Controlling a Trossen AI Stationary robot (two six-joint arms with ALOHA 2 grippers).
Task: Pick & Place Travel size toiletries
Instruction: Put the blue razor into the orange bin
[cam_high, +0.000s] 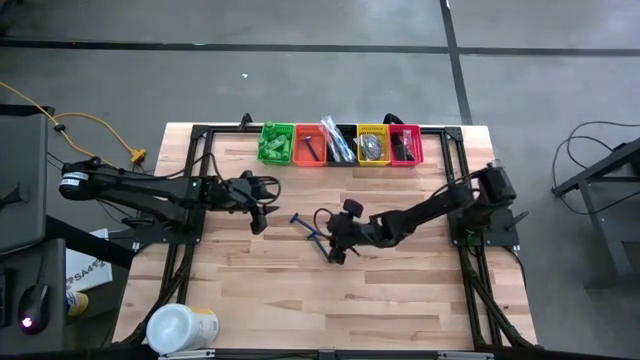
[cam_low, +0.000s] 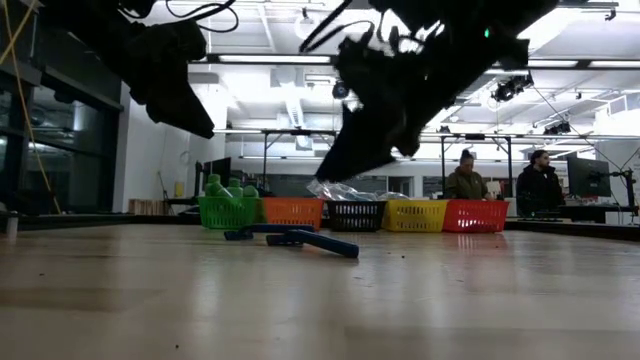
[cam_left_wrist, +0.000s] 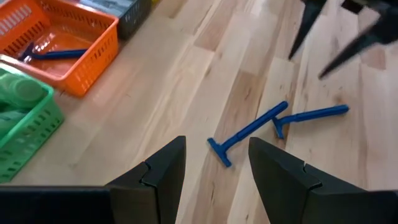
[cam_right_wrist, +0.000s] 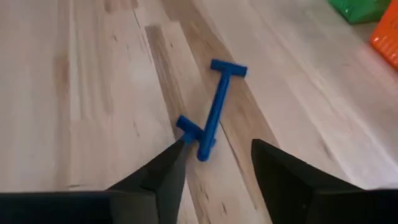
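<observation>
Two blue razors lie flat on the wooden table near its middle, close together in a rough line: one (cam_left_wrist: 249, 130) nearer my left gripper, the other (cam_left_wrist: 311, 114) beyond it. My right gripper (cam_right_wrist: 214, 165) hangs open just above them, slanting down. One razor (cam_right_wrist: 216, 106) lies ahead of its fingers, and the second razor's head (cam_right_wrist: 186, 126) shows beside one fingertip. The low view shows that gripper (cam_low: 335, 165) clear of the razors (cam_low: 300, 238). My left gripper (cam_left_wrist: 216, 177) stands open and empty to their left, pointing toward them.
A row of bins stands at the far edge: green (cam_high: 277, 143) with green bottles, orange (cam_high: 308, 146) with a blue razor, black (cam_high: 340, 143), yellow (cam_high: 373, 146), red (cam_high: 405, 145). A large white tub (cam_high: 180, 328) sits at the near left corner. People sit in the room behind.
</observation>
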